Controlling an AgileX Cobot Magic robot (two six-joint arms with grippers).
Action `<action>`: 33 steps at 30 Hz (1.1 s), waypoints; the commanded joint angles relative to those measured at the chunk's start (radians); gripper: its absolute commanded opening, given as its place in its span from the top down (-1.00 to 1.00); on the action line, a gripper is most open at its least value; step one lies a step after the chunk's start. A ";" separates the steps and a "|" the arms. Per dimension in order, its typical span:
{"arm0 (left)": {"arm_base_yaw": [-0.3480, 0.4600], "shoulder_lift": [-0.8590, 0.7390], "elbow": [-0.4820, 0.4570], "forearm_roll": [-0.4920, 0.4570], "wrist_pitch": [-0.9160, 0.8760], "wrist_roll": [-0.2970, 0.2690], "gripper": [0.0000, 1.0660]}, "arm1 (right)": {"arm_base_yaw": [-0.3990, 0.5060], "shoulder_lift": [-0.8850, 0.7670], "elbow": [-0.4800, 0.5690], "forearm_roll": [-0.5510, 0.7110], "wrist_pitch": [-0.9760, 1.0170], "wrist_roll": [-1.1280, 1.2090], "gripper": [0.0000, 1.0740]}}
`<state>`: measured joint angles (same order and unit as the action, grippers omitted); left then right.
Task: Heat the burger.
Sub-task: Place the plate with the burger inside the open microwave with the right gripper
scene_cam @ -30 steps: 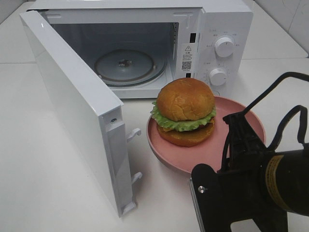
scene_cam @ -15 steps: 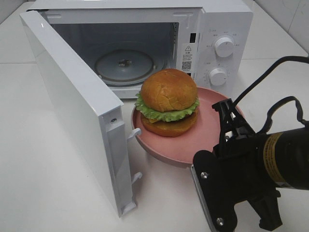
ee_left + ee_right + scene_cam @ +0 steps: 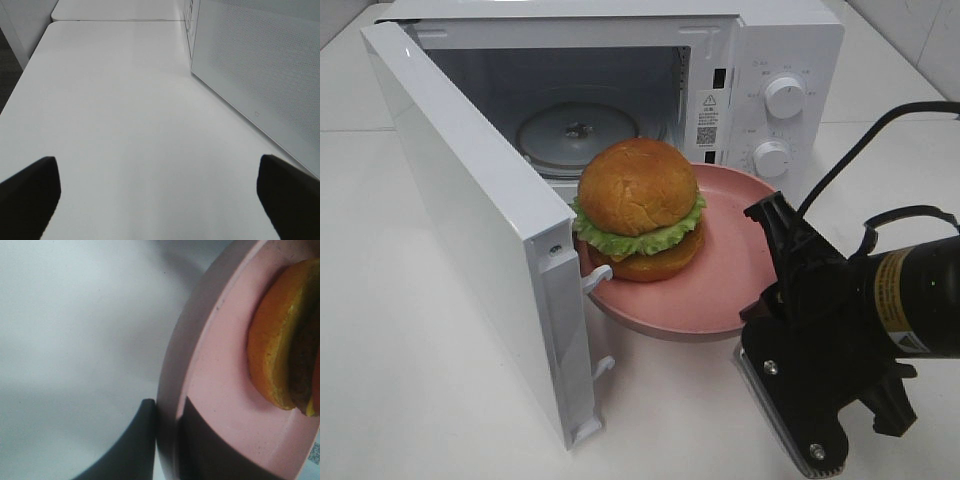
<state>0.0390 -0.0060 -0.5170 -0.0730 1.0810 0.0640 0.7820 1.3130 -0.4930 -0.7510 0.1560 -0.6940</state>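
The right arm reaches in from the side, and the right gripper pinches the rim of the pink plate. The left gripper has its jaws wide apart and holds nothing.

Our way into the microwave cavity stands open above its glass turntable, the swung-out door walls our left, its latch hooks just beside the pink plate, wide open worktop before our spread left hand
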 commanded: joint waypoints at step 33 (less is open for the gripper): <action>0.002 -0.014 0.001 -0.008 -0.011 -0.002 -0.88 | -0.127 0.094 -0.153 0.673 -0.168 -0.789 1.00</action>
<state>0.0390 -0.0060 -0.5170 -0.0730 1.0810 0.0640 0.6610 1.4160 -0.6240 -0.0870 0.0770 -1.4820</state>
